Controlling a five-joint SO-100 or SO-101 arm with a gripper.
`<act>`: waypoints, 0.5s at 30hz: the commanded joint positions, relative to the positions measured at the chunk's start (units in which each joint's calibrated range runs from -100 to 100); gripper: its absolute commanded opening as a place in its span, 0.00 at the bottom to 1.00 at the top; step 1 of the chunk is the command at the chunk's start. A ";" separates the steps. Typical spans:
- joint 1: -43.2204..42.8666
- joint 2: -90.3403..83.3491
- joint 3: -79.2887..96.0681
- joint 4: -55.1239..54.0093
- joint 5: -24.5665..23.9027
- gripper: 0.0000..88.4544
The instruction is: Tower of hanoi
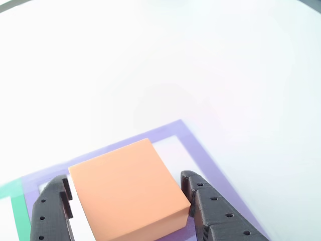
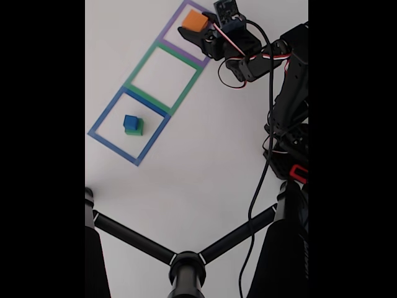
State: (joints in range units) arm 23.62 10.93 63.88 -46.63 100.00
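An orange block point(image 1: 128, 193) lies inside the purple taped square point(image 1: 198, 150); the fixed view shows the same orange block point(image 2: 195, 21) in the top purple square point(image 2: 166, 37). My gripper point(image 1: 125, 201) straddles it, one black finger on each side. A thin strip of white table shows between the left finger point(image 1: 52, 211) and the block, so the jaws stand slightly open around it. The right finger point(image 1: 215, 211) is very close to the block's edge. In the fixed view a small blue block point(image 2: 129, 120) sits on a green block point(image 2: 136, 129) inside the blue square point(image 2: 99, 124).
A green square point(image 2: 138, 68) lies between the purple and blue ones, with nothing in it. The arm's base and cables point(image 2: 288, 124) stand at the right of the fixed view. A black stand with splayed legs point(image 2: 186, 264) crosses the bottom.
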 commanded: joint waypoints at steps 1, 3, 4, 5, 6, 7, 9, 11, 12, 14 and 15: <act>-0.80 -0.23 -0.43 -1.79 0.00 0.23; -0.90 -0.23 -0.15 -1.95 0.00 0.22; -0.90 -0.23 -0.06 -2.12 0.00 0.21; -0.99 -0.23 0.03 -2.20 0.00 0.20; -0.99 -0.23 0.12 -2.28 0.00 0.20; -0.99 -0.23 0.21 -2.36 0.00 0.20; -0.99 -0.23 0.57 -2.60 0.00 0.19; -1.09 -0.23 0.66 -2.76 0.00 0.19; -1.18 -0.23 0.85 -2.84 0.00 0.19; -1.18 -0.23 1.12 -3.09 0.00 0.18; -1.28 -0.23 1.21 -3.17 0.00 0.18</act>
State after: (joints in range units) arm 23.13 11.02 64.75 -48.15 100.00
